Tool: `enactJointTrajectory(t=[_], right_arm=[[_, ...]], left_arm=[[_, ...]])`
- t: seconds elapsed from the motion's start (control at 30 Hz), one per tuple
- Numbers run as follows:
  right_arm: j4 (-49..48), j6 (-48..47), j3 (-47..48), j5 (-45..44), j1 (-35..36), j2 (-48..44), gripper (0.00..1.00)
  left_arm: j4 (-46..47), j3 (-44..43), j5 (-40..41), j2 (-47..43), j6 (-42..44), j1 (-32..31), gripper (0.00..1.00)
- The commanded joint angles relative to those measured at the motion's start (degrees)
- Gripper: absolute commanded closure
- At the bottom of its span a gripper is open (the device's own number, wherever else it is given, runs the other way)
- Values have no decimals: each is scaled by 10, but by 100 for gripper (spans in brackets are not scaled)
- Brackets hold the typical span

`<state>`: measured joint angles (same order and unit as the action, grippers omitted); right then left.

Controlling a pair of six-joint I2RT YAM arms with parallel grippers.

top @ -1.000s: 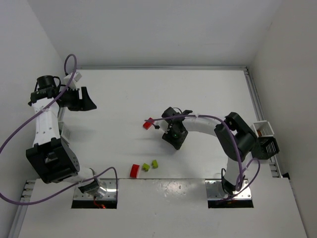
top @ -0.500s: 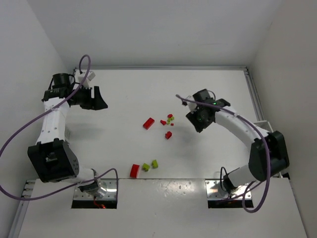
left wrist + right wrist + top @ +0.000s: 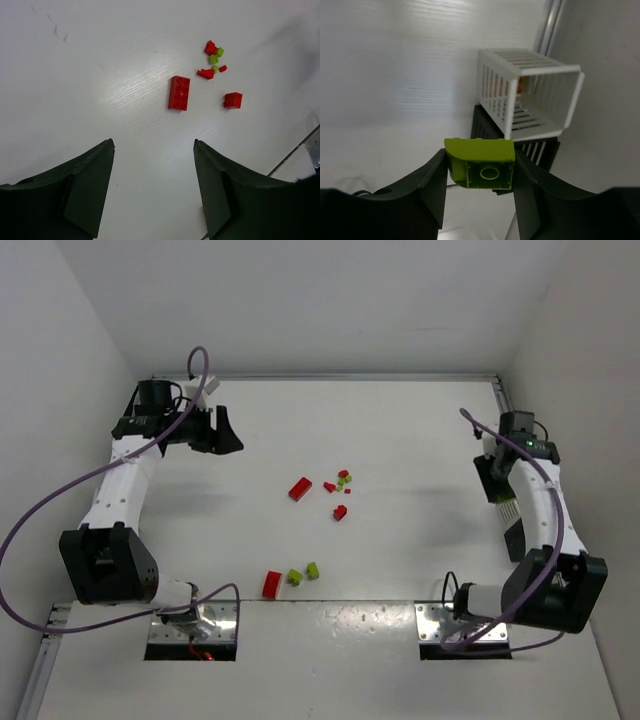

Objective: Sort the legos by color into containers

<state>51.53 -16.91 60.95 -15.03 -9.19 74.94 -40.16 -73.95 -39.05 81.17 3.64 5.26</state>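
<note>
Currently: drop-off step. Over the table (image 3: 400, 420), left gripper (image 3: 152, 150) hangs partly open, empty; right gripper (image 3: 480, 157), near the white bin (image 3: 535, 95), pinches a lime brick (image 3: 487, 172). Loose legos (image 3: 340, 483) lie mid-table. Next: centre over the matching bin, release.

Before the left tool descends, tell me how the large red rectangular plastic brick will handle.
The large red rectangular plastic brick lies flat, studs up, so it should slide rather than roll or tip. It looks moulded: probably stiff and light. The glossy white table may let it skate from a one-sided push.
</note>
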Motion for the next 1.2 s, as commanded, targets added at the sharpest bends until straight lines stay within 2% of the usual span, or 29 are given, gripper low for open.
enactJointTrajectory(t=[0.0,0.23,0.37,0.53,0.63,0.87,1.0,1.17], right_arm=[[20,-53,32,-5,-60,-18,85],[37,-123,60,48,-204,-12,85],[44,-145,55,74,-240,-7,86],[49,-169,37,94,-285,-7,86],[49,-175,30,109,-297,-1,82],[49,-185,17,116,-314,10,68],[49,-190,17,116,-319,10,51],[49,-190,17,116,-325,15,36]], left_arm=[[39,0,1,0,-32,-17,30],[50,-5,6,5,-45,-34,30],[55,-5,12,5,-51,-45,30],[61,-10,24,10,-63,-56,25],[61,-10,24,10,-68,-61,24],[61,-10,35,10,-68,-67,23],[55,-10,47,10,-62,-67,21],[32,-10,58,18,-20,-67,21]])
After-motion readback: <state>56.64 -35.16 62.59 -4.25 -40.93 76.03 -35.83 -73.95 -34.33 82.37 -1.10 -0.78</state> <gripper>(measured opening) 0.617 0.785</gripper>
